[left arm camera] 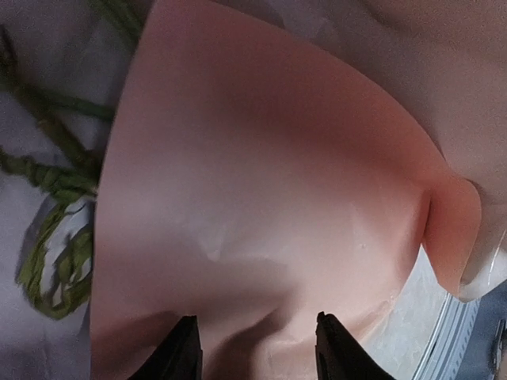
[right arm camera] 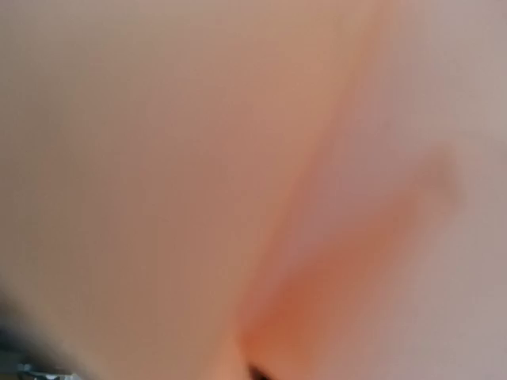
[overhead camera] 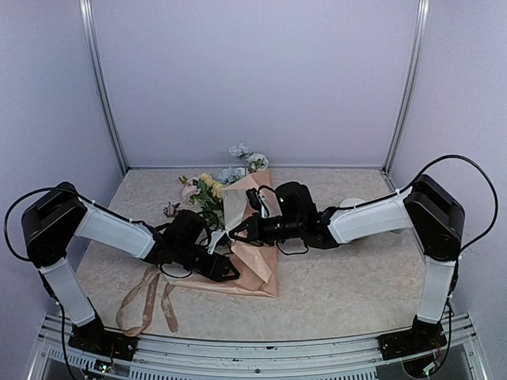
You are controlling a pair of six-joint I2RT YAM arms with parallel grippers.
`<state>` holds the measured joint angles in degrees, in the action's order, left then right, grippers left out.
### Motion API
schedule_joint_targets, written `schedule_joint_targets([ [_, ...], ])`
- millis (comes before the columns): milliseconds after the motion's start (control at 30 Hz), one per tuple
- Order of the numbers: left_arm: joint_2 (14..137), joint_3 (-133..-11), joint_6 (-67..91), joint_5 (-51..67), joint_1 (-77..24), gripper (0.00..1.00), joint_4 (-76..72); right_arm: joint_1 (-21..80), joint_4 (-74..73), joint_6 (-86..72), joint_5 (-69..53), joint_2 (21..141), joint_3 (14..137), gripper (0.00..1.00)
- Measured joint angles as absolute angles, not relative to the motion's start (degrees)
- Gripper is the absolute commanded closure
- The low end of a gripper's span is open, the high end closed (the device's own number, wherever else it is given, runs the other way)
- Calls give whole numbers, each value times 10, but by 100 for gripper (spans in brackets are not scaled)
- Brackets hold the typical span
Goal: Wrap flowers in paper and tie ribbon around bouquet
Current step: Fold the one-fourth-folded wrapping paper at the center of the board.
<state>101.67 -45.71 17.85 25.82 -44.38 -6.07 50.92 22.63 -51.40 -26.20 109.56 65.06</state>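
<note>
Thin, light and quick to crease, the paper (overhead camera: 257, 277) lies under both claws, the flowers (overhead camera: 207, 188) just beyond; the right claw (overhead camera: 238, 230) pinches its raised fold, the left claw (overhead camera: 228, 271) hangs parted, so an edge looks the best hold.

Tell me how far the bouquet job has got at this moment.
Done: the flowers lie on the paper, part of it already turned up. In hand: the right gripper, jaws shut, apparently pinches the raised flap, while the left gripper has its jaws apart over the paper. Left: closing the wrap, then tying the ribbon, which lies untouched beside the left arm.
</note>
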Motion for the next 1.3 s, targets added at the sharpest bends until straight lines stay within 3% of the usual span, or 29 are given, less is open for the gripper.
schedule_joint_targets([
  [400, 888, -336, 232, 212, -418, 40, -166, 514, 150, -518, -252, 1179, 721, 100],
  [700, 767, -366, 255, 168, -384, 9, -161, 530, 89, -481, -230, 1188, 773, 100],
  [767, 773, -405, 258, 143, -382, 7, -156, 533, 86, -475, -227, 1188, 774, 100],
  [1067, 884, -519, 273, 53, -377, 26, -90, 534, 70, -464, -216, 1189, 774, 100],
  [1300, 900, -519, 285, 36, -374, 69, -46, 534, 69, -461, -216, 1189, 774, 100],
])
